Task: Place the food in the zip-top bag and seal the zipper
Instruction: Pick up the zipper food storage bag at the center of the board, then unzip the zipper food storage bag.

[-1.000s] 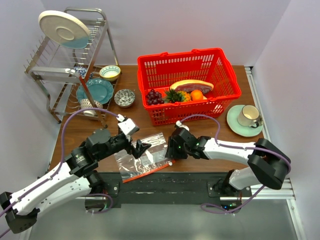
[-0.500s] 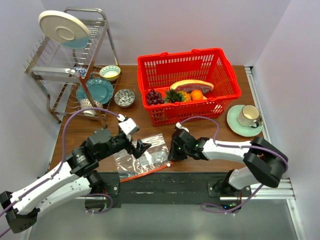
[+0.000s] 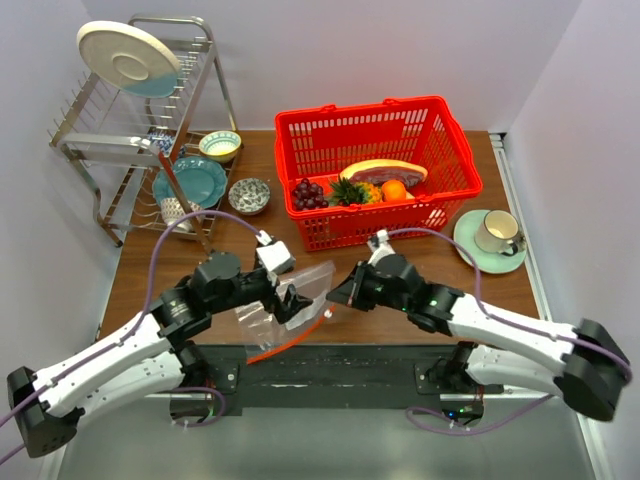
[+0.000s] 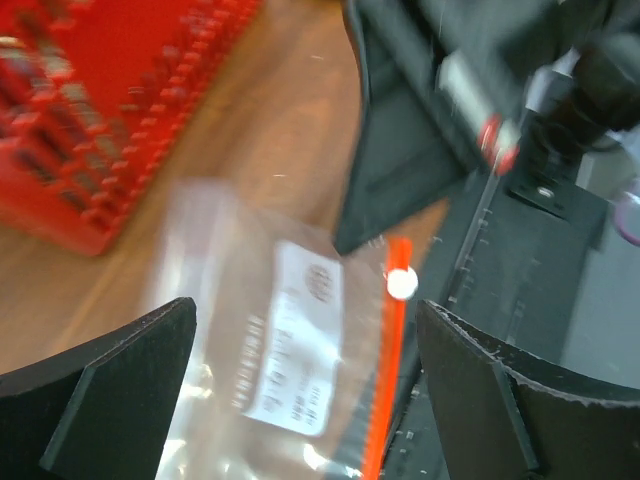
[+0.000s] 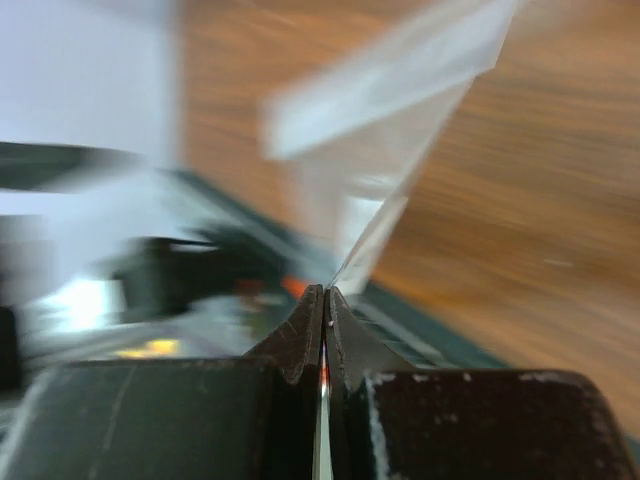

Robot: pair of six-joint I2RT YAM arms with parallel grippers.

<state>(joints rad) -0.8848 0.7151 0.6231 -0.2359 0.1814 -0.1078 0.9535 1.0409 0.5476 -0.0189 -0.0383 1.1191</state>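
Observation:
The clear zip-top bag (image 3: 285,305) hangs lifted at the table's near edge, its red-orange zipper (image 3: 290,343) sagging below it. My right gripper (image 3: 335,296) is shut on the bag's right edge, and the thin film runs up from the closed jaws in the right wrist view (image 5: 400,150). My left gripper (image 3: 292,302) is open over the bag; in the left wrist view the white label (image 4: 290,350) and the zipper (image 4: 385,390) lie between the spread fingers. The pineapple (image 3: 352,192) and grape bunch (image 3: 306,193) lie in the red basket (image 3: 375,125).
The basket also holds a pink-red slice (image 3: 383,170) and an orange (image 3: 394,189). A dish rack (image 3: 140,110) with a plate, a teal plate (image 3: 190,182) and small bowls (image 3: 248,195) stand at the left. A cup on a saucer (image 3: 492,238) sits at the right.
My right gripper has risen and swung back, pulling the bag's right edge up off the table. My left gripper has moved right and nearer, over the bag. Both wrist views are blurred by motion.

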